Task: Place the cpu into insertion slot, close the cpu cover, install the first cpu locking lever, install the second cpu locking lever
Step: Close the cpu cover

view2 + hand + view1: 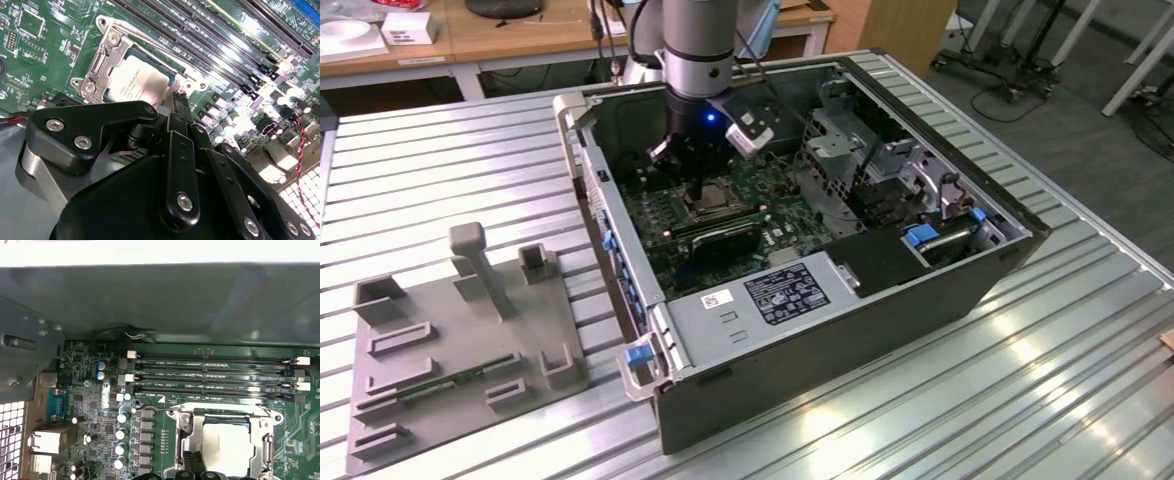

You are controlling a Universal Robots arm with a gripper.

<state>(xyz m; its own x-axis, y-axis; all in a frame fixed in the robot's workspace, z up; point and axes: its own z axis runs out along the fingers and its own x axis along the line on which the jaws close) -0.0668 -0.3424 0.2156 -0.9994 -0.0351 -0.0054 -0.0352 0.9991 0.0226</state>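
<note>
**CPU Seated in Its Socket Inside the Open Case**

The open computer case [854,330] held the green motherboard [95,405]. On that board, the insertion slot [220,420] held the cpu [135,85], and the cpu cover [97,62] lay flat, framing the chip. The gripper [177,102] hung close over the socket's edge. Its jaws were together.

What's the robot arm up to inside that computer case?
One robot arm reaches into the open computer case. The cpu is already seated on the motherboard, and the cpu cover appears lowered around it. The gripper sits close by the cover's edge.
</note>
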